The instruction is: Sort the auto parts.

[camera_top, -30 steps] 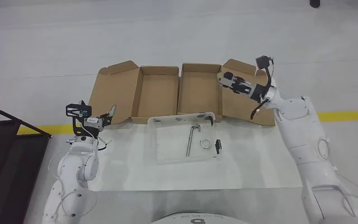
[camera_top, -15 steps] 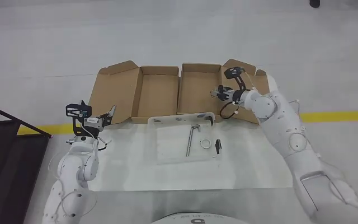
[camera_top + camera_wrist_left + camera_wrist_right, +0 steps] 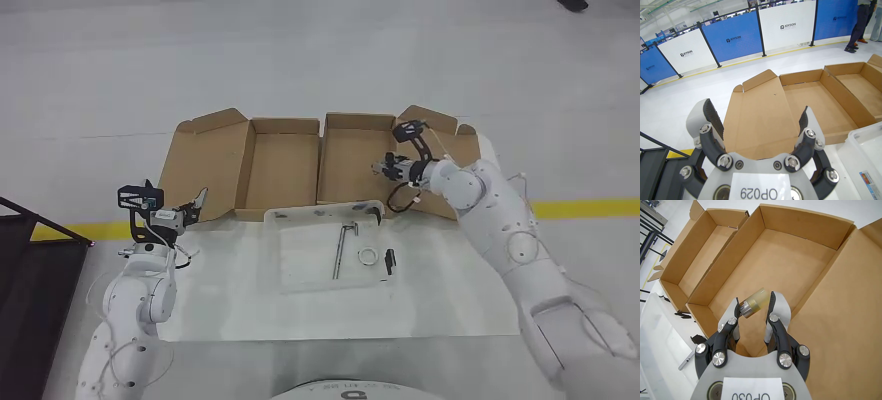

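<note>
I see the right pincer (image 3: 754, 297) grasping a small cylinder (image 3: 752, 306) over the right box (image 3: 791, 256). The left pincer (image 3: 756, 105) hangs released.

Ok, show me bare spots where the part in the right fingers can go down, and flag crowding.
Both cardboard boxes have bare floors: the right box, under the right gripper holding the capped cylinder, and the left box. The clear tray is crowded on its side toward the right arm with a rod, ring and black part.
</note>
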Controlling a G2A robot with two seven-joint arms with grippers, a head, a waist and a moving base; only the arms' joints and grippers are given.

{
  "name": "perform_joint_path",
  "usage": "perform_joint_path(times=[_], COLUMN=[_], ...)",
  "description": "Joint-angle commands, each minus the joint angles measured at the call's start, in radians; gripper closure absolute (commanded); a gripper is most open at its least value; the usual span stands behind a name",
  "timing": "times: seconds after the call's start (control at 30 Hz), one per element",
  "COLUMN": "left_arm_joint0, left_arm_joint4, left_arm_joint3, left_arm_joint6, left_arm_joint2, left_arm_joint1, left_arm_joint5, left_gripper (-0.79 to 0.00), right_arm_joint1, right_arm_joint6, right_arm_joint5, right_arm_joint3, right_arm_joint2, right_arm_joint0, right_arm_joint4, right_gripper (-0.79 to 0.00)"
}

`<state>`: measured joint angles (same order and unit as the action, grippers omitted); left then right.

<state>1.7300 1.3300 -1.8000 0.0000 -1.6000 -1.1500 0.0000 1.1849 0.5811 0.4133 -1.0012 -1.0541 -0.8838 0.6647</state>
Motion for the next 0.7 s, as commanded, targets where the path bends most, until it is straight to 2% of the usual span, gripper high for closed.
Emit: perform_joint_path(times=[0.0, 0.23, 0.37, 0.43, 0.53, 0.67], left_arm_joint0=[0.000, 0.000, 0.000, 0.000, 0.000, 0.000], left_arm_joint4=[0.000, 0.000, 0.000, 0.000, 0.000, 0.000], left_arm_joint3=[0.000, 0.000, 0.000, 0.000, 0.000, 0.000], left_arm_joint6=[0.000, 0.000, 0.000, 0.000, 0.000, 0.000], left_arm_joint2=[0.000, 0.000, 0.000, 0.000, 0.000, 0.000], left_arm_joint1=[0.000, 0.000, 0.000, 0.000, 0.000, 0.000], left_arm_joint5=[0.000, 0.000, 0.000, 0.000, 0.000, 0.000], left_gripper=[-0.785, -0.785, -0.785, -0.785, -0.785, -0.785], right_arm_joint1=[-0.002, -0.013, -0.027, -0.038, -0.057, -0.093], right_arm_joint6=[-0.007, 0.016, 0.085, 0.153, 0.272, 0.311], right_arm_joint5=[0.013, 0.122, 0.316, 0.424, 0.529, 0.515], right_arm_joint3=[-0.009, -0.020, -0.061, -0.089, -0.136, -0.251], right_arm_joint2=[-0.006, -0.057, -0.113, -0.137, -0.159, -0.149], right_arm_joint0=[-0.004, -0.019, -0.059, -0.085, -0.125, -0.187], right_arm_joint4=[-0.003, -0.119, -0.337, -0.473, -0.646, -0.750], right_gripper=[-0.785, -0.785, -0.785, -0.785, -0.785, -0.674])
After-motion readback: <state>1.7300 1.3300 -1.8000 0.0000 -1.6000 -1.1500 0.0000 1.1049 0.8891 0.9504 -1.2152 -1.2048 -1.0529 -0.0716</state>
